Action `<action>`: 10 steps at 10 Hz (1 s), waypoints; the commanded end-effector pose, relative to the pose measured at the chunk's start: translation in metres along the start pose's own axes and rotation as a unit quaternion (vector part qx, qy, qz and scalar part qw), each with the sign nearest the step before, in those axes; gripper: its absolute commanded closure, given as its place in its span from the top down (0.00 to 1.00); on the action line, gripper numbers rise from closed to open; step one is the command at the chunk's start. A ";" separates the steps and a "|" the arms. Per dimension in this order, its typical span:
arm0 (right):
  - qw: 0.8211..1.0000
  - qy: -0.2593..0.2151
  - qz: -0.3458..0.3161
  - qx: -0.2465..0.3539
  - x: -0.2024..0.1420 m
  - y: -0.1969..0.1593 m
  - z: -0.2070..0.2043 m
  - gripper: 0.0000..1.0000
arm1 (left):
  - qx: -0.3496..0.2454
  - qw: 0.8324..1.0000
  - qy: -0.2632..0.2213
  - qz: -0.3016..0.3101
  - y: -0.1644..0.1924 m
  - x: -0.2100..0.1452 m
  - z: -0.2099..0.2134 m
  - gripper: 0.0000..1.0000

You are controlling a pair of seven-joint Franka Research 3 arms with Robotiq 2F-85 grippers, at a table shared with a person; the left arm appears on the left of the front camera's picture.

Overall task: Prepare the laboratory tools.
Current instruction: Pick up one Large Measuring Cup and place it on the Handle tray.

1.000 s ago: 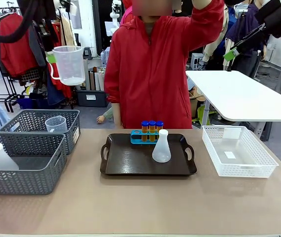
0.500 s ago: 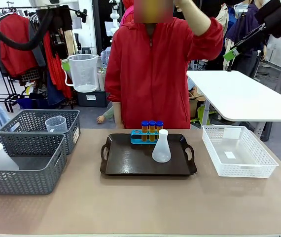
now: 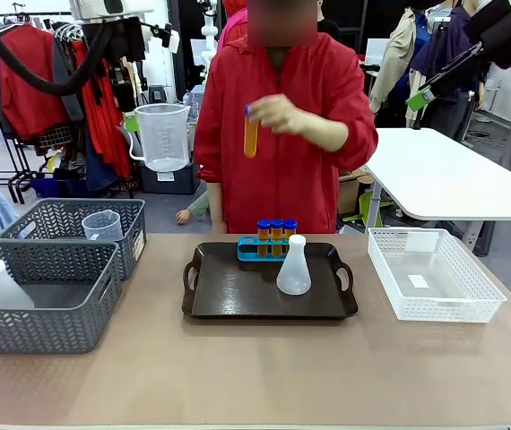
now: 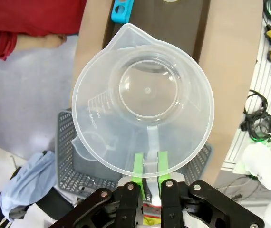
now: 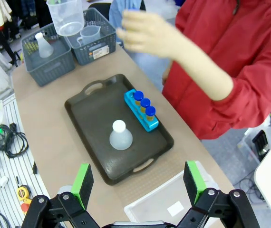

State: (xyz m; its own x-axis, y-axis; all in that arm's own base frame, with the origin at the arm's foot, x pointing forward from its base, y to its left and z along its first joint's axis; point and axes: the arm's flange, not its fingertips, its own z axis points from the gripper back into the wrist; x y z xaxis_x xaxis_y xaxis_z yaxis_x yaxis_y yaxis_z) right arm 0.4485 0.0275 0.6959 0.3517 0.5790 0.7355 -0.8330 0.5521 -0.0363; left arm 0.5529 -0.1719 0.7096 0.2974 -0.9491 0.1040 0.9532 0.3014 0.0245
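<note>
Beige tabletop fills the lower frame, with clothes rails and a white side table behind; at the lower left stand two grey mesh baskets, the nearer holding a second flask, the farther a small measuring cup; high in the upper left the left gripper has its green pads pinched on the handle of the clear jug, which hangs upright in the air, well above the baskets and apart from the table; at upper centre the person's hand holds one orange tube upright in front of a red jacket; below it, at the middle of the table, a dark tray carries a blue rack along its far edge with three capped tubes standing in it, and the white conical flask stands upright just in front of the rack; right of the tray sits a white mesh basket; in the right wrist view the right gripper hangs high over the table with its fingers spread wide, clasping nothing.
</note>
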 end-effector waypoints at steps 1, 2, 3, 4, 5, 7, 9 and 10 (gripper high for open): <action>1.000 -0.007 0.003 0.006 0.001 0.000 0.001 1.00 | -0.008 1.000 -0.006 -0.003 0.005 -0.004 0.014 0.00; 1.000 -0.007 0.003 0.006 0.001 0.000 0.001 1.00 | -0.004 1.000 -0.008 0.004 0.006 -0.009 0.016 0.00; 1.000 -0.007 0.003 0.006 0.001 0.000 0.001 1.00 | -0.002 1.000 -0.008 0.009 0.007 -0.013 0.018 0.00; 1.000 -0.007 0.003 0.006 0.001 0.000 0.001 1.00 | 0.000 1.000 -0.008 0.014 0.007 -0.016 0.020 0.00; 1.000 -0.007 0.003 0.006 0.001 0.000 0.001 1.00 | 0.001 1.000 -0.007 0.018 0.008 -0.018 0.019 0.00; 1.000 -0.007 0.003 0.006 0.001 0.000 0.001 1.00 | 0.006 0.999 -0.009 0.034 0.013 -0.029 0.023 0.00; 1.000 -0.007 0.003 0.006 0.001 0.000 0.001 1.00 | 0.007 0.999 -0.016 0.036 0.012 -0.029 0.023 0.00; 1.000 -0.007 0.003 0.006 0.001 0.000 0.001 1.00 | 0.012 1.000 -0.005 0.028 0.014 -0.027 0.016 0.00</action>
State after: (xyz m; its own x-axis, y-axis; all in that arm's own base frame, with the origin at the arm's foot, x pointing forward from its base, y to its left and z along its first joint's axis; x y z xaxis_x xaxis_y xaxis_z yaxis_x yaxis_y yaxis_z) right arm 0.4485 0.0274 0.6959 0.3517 0.5790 0.7355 -0.8330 0.5521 -0.0363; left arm 0.5579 -0.1385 0.7232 0.3522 -0.9287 0.1159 0.9324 0.3589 0.0422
